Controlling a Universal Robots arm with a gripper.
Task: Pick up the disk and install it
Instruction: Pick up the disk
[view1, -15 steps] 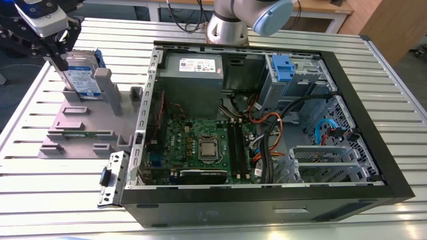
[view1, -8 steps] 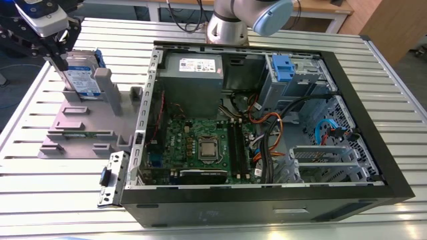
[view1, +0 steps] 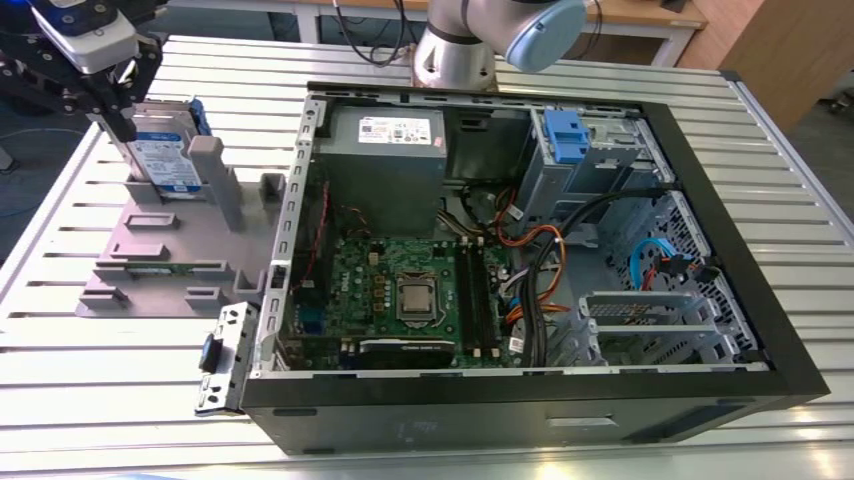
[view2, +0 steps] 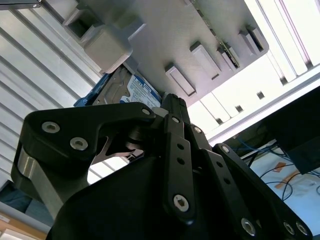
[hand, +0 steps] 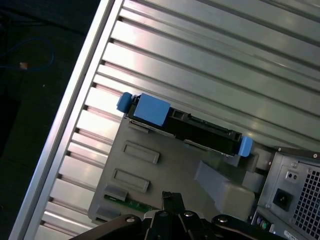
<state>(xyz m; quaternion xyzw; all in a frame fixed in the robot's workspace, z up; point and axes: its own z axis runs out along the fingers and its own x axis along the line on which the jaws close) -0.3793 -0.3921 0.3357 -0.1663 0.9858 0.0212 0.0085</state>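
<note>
Step in hand: the pick. The disk (view1: 166, 160) stands on edge in the grey stand (view1: 160, 240), between its posts, with the label face turned toward the exterior camera. The blue bracket (hand: 150, 109) frames its thin edge. The stand sits on the slatted table (view1: 134, 420), just beside the open computer case (view1: 467, 410), on the exterior view's left.

The gripper (view1: 120, 125) hangs at the disk's upper corner, on the exterior view's left. The jaws look closed on nothing: in the first wrist view they meet at one tip. In that view the disk lies apart from the tip, with the stand's base between them. I judge I am off to the label side, not over the edge. Contact with the disk: cannot tell.

For a clean grasp I judge the jaws must open wider than the disk's thickness. They should centre over its top edge and close across the two flat faces, clear of the bracket and posts. The lift should run straight along the posts, since tilt risks binding.
</note>
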